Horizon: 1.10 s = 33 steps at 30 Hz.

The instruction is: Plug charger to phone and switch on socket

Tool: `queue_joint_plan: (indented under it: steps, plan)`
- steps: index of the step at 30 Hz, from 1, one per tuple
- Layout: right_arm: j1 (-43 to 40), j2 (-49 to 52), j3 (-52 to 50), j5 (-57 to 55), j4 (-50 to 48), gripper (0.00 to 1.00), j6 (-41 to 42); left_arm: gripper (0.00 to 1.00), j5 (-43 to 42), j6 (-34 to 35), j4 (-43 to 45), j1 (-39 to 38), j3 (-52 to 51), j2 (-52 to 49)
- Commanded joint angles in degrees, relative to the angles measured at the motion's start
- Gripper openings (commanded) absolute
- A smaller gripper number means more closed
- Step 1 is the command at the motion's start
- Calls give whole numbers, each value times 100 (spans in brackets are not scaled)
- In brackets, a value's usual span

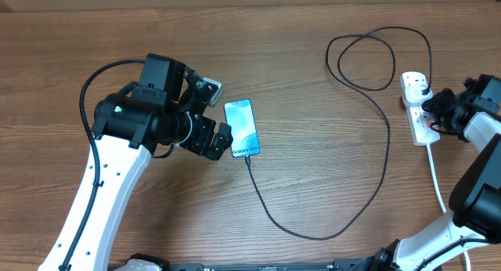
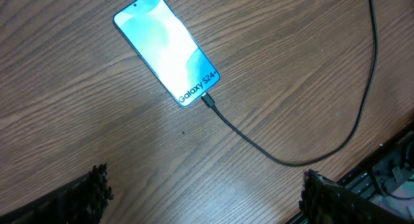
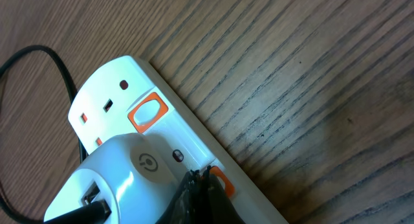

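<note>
The phone [image 1: 241, 128] [image 2: 167, 48] lies flat on the wooden table, its light-blue screen lit. The charger's connector tip [image 2: 208, 101] sits in the phone's bottom edge. Its black cable [image 1: 344, 224] [image 2: 284, 160] loops right and up to the white socket [image 1: 417, 106] [image 3: 174, 130]. There it enters a white adapter [image 3: 110, 179] seated in the socket. My left gripper [image 1: 219, 114] [image 2: 207, 195] stands open and empty just left of the phone. My right gripper [image 1: 429, 110] [image 3: 204, 175] is shut, its tips touching an orange switch [image 3: 223, 179] on the socket.
A second orange switch [image 3: 147, 112] sits beside an unused outlet on the socket. The socket's white cord [image 1: 437, 177] runs down toward the table's front edge near my right arm. The cable makes a loose loop [image 1: 368, 59] at the back of the table.
</note>
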State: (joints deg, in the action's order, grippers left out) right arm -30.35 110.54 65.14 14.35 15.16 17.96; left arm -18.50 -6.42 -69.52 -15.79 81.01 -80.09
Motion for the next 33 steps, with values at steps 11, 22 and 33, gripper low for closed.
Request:
queue_joint_plan:
  steps: [11,22,33]
  plan:
    - [308,72,87,245,592,4,-39,99,-81,-2,92,-42,13,7]
    - [308,72,85,247,970,4,-46,100,-81,0,85,-42,13,7]
    - [70,44,931,-33,1934,4,-7,100,-81,0,79,-42,13,7]
